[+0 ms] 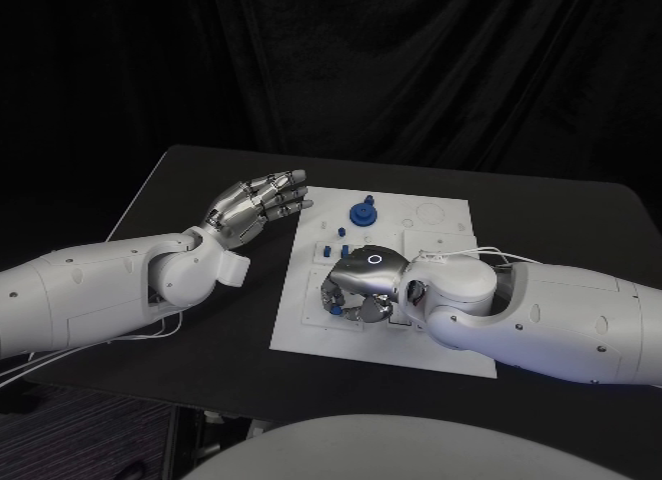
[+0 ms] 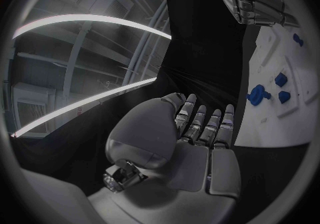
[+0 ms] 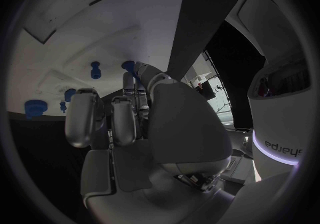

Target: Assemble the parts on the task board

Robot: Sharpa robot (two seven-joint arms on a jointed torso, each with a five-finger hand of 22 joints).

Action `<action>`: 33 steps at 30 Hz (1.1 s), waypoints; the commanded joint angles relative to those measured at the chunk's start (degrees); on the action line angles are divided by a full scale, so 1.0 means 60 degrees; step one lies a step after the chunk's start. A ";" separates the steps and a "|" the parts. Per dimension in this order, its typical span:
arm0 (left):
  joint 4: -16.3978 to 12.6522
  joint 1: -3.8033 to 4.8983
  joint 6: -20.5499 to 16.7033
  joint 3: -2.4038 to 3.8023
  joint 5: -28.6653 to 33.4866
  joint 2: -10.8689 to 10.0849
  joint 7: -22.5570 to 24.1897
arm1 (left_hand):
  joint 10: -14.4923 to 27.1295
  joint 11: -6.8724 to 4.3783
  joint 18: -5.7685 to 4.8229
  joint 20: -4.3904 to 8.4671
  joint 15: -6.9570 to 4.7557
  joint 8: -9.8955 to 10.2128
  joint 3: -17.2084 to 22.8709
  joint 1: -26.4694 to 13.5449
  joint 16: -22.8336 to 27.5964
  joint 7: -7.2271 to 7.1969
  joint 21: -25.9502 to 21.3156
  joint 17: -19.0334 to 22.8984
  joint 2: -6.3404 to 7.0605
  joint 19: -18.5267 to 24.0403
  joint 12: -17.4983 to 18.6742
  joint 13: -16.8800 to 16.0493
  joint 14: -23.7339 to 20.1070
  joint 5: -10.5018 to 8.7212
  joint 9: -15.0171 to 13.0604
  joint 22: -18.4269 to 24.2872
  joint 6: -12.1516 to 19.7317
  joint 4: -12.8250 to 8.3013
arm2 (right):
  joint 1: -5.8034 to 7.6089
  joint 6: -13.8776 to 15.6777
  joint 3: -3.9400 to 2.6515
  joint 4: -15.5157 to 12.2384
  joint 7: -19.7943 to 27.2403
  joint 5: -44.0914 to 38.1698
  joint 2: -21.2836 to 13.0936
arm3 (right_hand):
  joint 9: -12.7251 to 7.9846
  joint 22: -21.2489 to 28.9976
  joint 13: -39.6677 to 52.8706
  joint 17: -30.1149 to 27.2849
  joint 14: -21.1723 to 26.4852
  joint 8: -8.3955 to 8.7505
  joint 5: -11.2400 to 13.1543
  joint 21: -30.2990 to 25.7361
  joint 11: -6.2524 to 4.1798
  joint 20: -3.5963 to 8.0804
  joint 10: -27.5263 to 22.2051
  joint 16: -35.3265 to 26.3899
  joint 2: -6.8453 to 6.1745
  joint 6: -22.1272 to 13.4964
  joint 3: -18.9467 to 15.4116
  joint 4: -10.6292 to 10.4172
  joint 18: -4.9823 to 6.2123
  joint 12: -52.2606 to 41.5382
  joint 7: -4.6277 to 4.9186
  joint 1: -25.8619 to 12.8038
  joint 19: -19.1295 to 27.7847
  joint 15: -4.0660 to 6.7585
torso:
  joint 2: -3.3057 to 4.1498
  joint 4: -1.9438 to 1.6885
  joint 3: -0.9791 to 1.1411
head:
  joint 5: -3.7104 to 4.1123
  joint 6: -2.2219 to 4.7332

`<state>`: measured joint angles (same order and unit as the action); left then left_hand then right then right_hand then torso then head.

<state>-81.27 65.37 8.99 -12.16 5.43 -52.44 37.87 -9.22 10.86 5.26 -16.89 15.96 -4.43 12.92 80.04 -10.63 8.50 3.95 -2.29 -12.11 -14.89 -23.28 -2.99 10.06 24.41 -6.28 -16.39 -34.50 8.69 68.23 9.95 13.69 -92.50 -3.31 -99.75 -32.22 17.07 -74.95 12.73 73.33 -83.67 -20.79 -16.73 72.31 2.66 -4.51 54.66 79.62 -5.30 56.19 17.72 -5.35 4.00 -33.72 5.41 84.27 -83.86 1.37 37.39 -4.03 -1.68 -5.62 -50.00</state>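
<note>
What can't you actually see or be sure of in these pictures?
- Head view: the right robot hand lies over the task board, hiding whatever is under its fingers.
- Right wrist view: its own fingers block any held part, so a grip cannot be told.
- Head view: the small blue parts are too small to tell their shapes; the gear-like blue part is clearer.
- Left robot hand: held up beside the board, holding nothing.

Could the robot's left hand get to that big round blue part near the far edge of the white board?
Probably yes: the left hand hovers open beside the task board, nothing between it and the round blue part.
</note>
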 commanded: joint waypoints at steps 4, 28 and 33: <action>-0.0007 -0.0021 0.0127 0.0009 0.0040 0.0028 0.0032 | 0.0010 0.0085 -0.0167 0.0017 0.0034 -0.0042 0.0060 -0.0053 -0.0032 0.0061 0.0004 -0.0011 -0.0045 0.0011 -0.0010 -0.0008 0.0033 0.0062 0.0008 0.0008 0.0018 0.0013 | -0.0030 -0.0223 0.0006 0.0073 -0.0400 0.0122 0.0032 | 0.1122 -0.1436 -0.0051 -0.0488 -0.0008 0.1048 0.0494 -0.0786 0.0347 -0.0196 -0.0550 -0.0395 -0.0077 -0.0887 0.0115 -0.0068 0.0116 0.0461 0.0454 -0.0292 0.0299 -0.0258 | 0.0000 -0.0010 0.0002 | 0.0021 0.0000; -0.0007 -0.0029 0.0123 0.0009 0.0040 -0.0016 0.0017 | 0.0014 0.0084 -0.0168 0.0017 0.0036 -0.0043 0.0085 -0.0078 -0.0047 0.0073 0.0004 -0.0013 -0.0039 0.0007 -0.0013 -0.0008 0.0036 0.0057 0.0008 0.0008 0.0019 0.0023 | 0.0037 0.1073 -0.0019 -0.0241 -0.0017 0.0482 -0.0596 | -0.0139 -0.0871 0.0438 -0.2292 0.1228 0.2709 0.1293 -0.2924 0.0948 -0.0788 -0.3396 -0.1381 -0.0149 -0.2955 -0.0798 0.0050 0.0509 -0.0119 0.0324 -0.0427 0.1352 -0.0812 | 0.0004 -0.0007 0.0004 | 0.0124 0.0000; -0.0032 -0.0032 0.0127 0.0009 0.0040 -0.0038 0.0035 | 0.0014 0.0084 -0.0168 0.0017 0.0036 -0.0043 0.0085 -0.0078 -0.0047 0.0073 0.0004 -0.0013 -0.0039 0.0007 -0.0013 -0.0008 0.0036 0.0057 0.0008 0.0008 0.0019 0.0023 | 0.0328 0.1911 -0.0039 -0.0886 0.0164 0.1105 -0.1260 | -0.0203 -0.0966 0.0495 -0.2153 0.1082 0.2597 0.0857 -0.2656 0.0914 -0.0756 -0.3360 -0.1186 -0.0024 -0.2698 -0.0752 0.0175 0.0462 -0.0411 0.0476 -0.0121 0.1177 -0.0772 | 0.0003 -0.0002 0.0009 | 0.0146 0.0000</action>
<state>-81.25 65.26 9.05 -12.16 5.43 -52.68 37.42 -9.01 11.07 5.25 -16.89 15.96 -4.43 13.07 80.05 -10.63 8.50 3.95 -2.28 -12.10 -14.89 -23.28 -2.99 10.06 24.41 -6.28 -16.40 -34.50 8.86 69.57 14.47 13.60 -96.60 -4.23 -96.85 -38.89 15.94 -74.94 15.64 60.39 -76.83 -4.93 -11.20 56.26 8.30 -9.07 34.48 72.24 -5.49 39.70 13.25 -4.61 6.74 -35.96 8.19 82.93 -76.41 -3.23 37.40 -4.06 -1.64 -4.77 -50.00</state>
